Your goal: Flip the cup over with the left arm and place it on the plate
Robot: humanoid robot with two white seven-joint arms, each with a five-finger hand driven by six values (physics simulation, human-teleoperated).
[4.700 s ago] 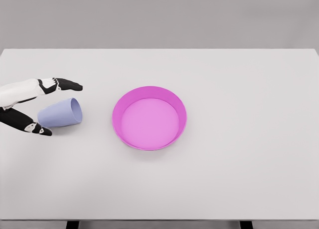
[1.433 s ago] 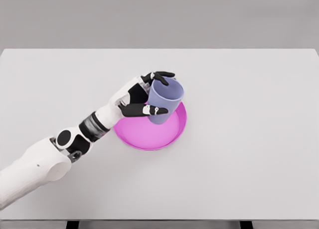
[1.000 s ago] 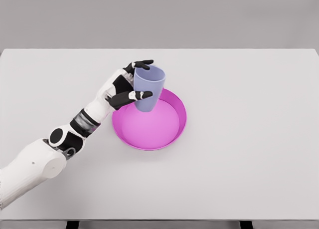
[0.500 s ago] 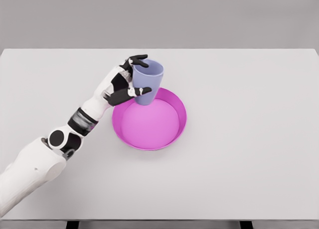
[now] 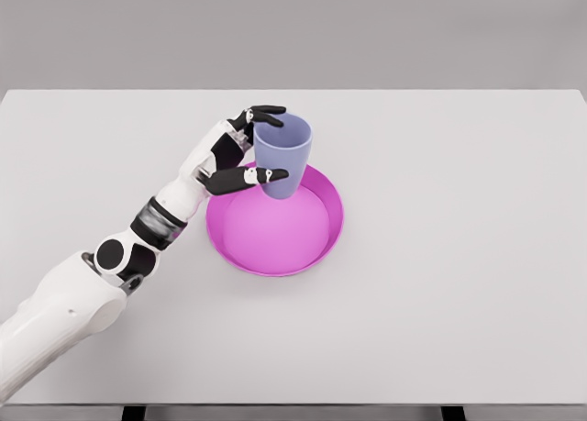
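A lavender cup (image 5: 283, 155) stands upright with its mouth up, held over the far rim of the magenta plate (image 5: 240, 247). My left hand (image 5: 249, 148) is shut on the cup from its left side: black fingers (image 5: 266, 115) curl over the rim and the thumb presses its lower wall. Whether the cup's base touches the plate cannot be told. The white left arm (image 5: 83, 297) reaches in from the lower left. No right arm shows.
The white table (image 5: 459, 256) spreads around the plate, with its front edge at the bottom of the picture and a grey wall behind.
The cup lay on its side at the left; the left hand took it, turned it upright and carried it over the plate. In the last half second it shifted slightly right.
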